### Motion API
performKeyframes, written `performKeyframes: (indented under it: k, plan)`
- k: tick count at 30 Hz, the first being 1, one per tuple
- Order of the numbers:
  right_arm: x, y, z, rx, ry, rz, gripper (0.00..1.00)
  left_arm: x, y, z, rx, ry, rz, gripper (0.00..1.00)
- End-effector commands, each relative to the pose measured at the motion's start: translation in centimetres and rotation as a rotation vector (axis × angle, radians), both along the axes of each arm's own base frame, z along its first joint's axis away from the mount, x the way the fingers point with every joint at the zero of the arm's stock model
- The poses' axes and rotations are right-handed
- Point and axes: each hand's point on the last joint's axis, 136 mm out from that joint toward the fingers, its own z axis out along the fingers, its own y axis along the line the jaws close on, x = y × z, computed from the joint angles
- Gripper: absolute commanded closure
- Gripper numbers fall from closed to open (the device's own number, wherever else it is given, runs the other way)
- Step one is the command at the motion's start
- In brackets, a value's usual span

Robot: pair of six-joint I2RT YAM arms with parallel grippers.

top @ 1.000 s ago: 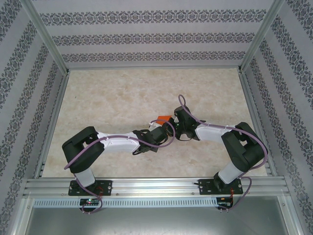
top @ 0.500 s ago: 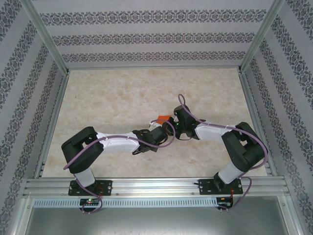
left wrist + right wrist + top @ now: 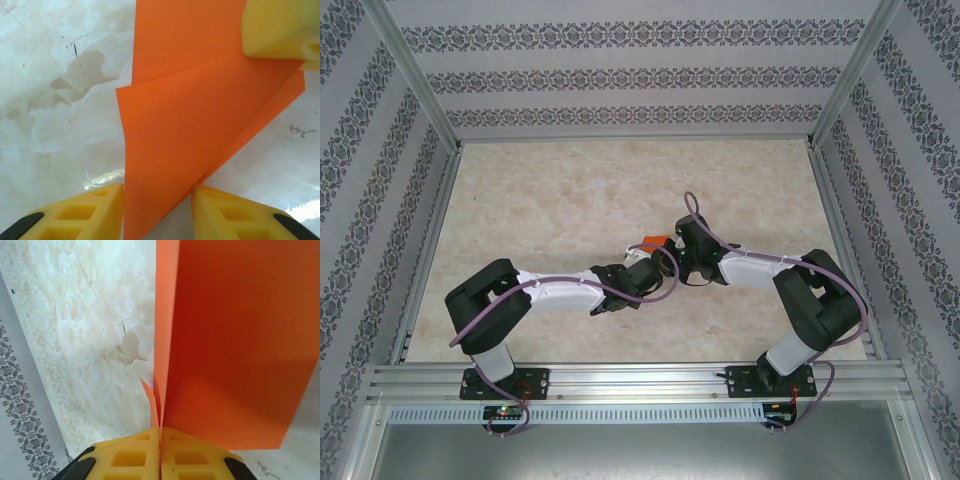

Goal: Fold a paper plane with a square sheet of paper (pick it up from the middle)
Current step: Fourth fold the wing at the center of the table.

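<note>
**At the table's middle, a folded orange sheet caught between two arms**

From above, the left arm (image 3: 560, 292) and the right arm (image 3: 760, 270) reach in toward each other over the centre of the table (image 3: 550, 190). A small scrap of bright orange, the sheet of paper (image 3: 652, 242), peeks out where their wrists meet; it is too small here to tell which way it lies. The tabletop is pale and marbled, boxed in by aluminium rails (image 3: 620, 380) and walls (image 3: 640, 75) papered in grey ornamental bands.

In the left wrist's view, the sheet (image 3: 190, 125) is thin, plain and creased into overlapping layers, one straight edge crossing it slantwise. It narrows downward, its long axis running from the upper right to a taper that sits between the yellow fingers (image 3: 95, 212) of the left gripper (image 3: 157, 215). Those fingers stand apart, with the paper in the gap between them. A yellow finger (image 3: 280, 27) from the right arm overlaps the sheet's upper right. The glossy surface shows faint scratches.

In the right wrist's view, the right gripper (image 3: 160, 440) is closed tight, pinching the sheet's (image 3: 235, 340) lower edge. The fold line runs straight away from the fingertips, with a broad flap spreading to the right.
</note>
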Motion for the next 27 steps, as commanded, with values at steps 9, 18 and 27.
performKeyframes:
  k: [9,18,27]
  plan:
    - [0.44,0.85,1.35,0.017,-0.029,0.021,0.92,-0.13,0.38,-0.09,0.056,-0.034,-0.035,0.72]
    - [0.36,0.83,1.19,0.009,-0.028,0.030,0.92,0.01,0.64,-0.47,0.079,-0.036,-0.025,0.80]
    - [0.47,0.87,1.55,0.011,-0.043,0.038,0.86,0.10,0.55,-0.63,0.077,-0.032,-0.017,0.93]
